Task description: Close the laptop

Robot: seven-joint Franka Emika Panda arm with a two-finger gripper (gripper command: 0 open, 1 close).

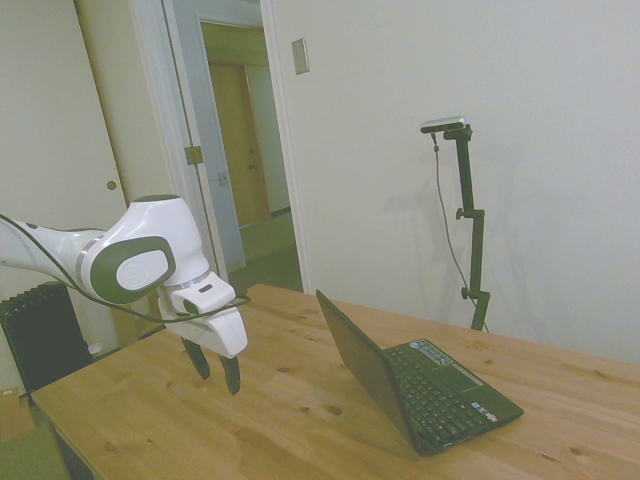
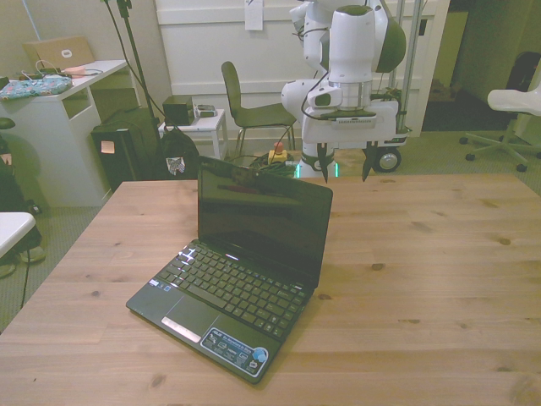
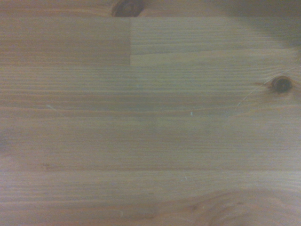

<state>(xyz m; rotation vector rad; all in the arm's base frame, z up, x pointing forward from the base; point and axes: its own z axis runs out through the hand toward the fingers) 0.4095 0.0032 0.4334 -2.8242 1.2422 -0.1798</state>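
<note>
- The laptop (image 2: 245,271) stands open on the wooden table (image 2: 439,279); its palm-rest stickers are too small to read.
- The gripper (image 2: 345,162) hangs behind the lid, apart from it, jaws wide open and holding nothing.

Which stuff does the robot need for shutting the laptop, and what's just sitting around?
Needed:
laptop, lid up
gripper, open, behind the lid

Just around:
table
green chair
white desk

white walls (image 1: 520,80) | open doorway (image 1: 240,150) | chair (image 2: 245,106) | white desk (image 2: 59,127)
</note>
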